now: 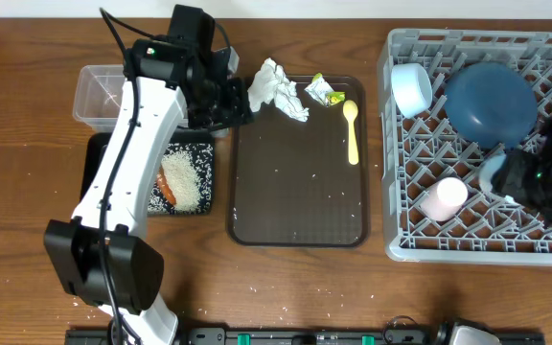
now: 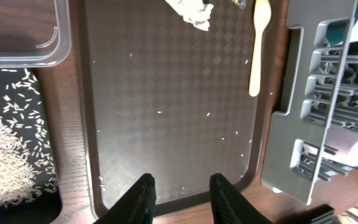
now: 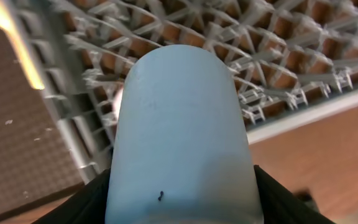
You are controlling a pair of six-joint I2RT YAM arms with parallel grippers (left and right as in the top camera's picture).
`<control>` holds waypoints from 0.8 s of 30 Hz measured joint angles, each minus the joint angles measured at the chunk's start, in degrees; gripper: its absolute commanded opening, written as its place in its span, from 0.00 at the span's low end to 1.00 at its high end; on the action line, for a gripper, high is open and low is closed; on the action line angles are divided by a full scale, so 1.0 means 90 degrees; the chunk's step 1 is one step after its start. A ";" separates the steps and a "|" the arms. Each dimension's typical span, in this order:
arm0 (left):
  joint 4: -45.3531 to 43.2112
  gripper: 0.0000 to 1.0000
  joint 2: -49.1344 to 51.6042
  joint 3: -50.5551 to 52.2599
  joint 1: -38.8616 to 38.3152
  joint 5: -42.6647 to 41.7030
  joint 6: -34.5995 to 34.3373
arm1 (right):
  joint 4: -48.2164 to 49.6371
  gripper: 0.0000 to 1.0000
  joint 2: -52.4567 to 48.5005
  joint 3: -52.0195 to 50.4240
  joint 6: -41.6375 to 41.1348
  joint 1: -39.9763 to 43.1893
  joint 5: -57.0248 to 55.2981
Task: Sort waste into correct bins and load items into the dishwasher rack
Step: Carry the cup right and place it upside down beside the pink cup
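Ok, right gripper (image 3: 180, 208) is clamped on the light-blue cup (image 3: 182, 124), a finger on each side, over the dishwasher rack (image 1: 468, 251) toward its near right part. Can't tell if the cup touches the pegs.

In the rack:
- White bowl (image 1: 412, 88) on its side at the far left corner.
- Blue bowl (image 1: 490, 103) just right of the white bowl.
- Pink-and-white cup (image 1: 444, 198) lying on its side, near left.

Left gripper (image 2: 180, 198) is partly open with nothing between the fingers. It hovers over the brown serving tray (image 1: 300, 206), by the tray's far left edge.

At the far end of that tray:
- Crumpled napkin (image 1: 278, 89).
- Yellow-green wrapper (image 1: 324, 91) just right of the napkin.
- Yellow spoon (image 1: 353, 129) along the right side, bowl end pointing away.
- A few stray rice grains scattered over the tray.

Black tray (image 1: 92, 168) sits left of the serving tray. It holds the rice pile (image 1: 188, 177), with the carrot (image 1: 166, 188) at the pile's left edge. Clear tub (image 1: 94, 91) is just behind the black tray.
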State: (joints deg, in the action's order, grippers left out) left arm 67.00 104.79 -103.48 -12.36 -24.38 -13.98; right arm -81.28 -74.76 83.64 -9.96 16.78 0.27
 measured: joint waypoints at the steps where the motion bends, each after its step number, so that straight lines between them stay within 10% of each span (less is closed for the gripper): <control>1: 0.0007 0.32 0.0000 0.0000 -0.0024 0.0039 0.0022 | -0.0010 0.54 -0.0119 0.0000 -0.0012 0.0124 -0.0010; 24: 0.0007 0.32 0.0000 0.0000 -0.0104 0.0117 0.0058 | 0.0029 0.53 -0.2004 0.0000 0.0012 0.0474 0.0185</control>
State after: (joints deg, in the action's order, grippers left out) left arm 67.07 104.79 -103.48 -13.30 -23.33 -13.45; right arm -81.01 -92.79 83.64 -9.85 21.04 1.93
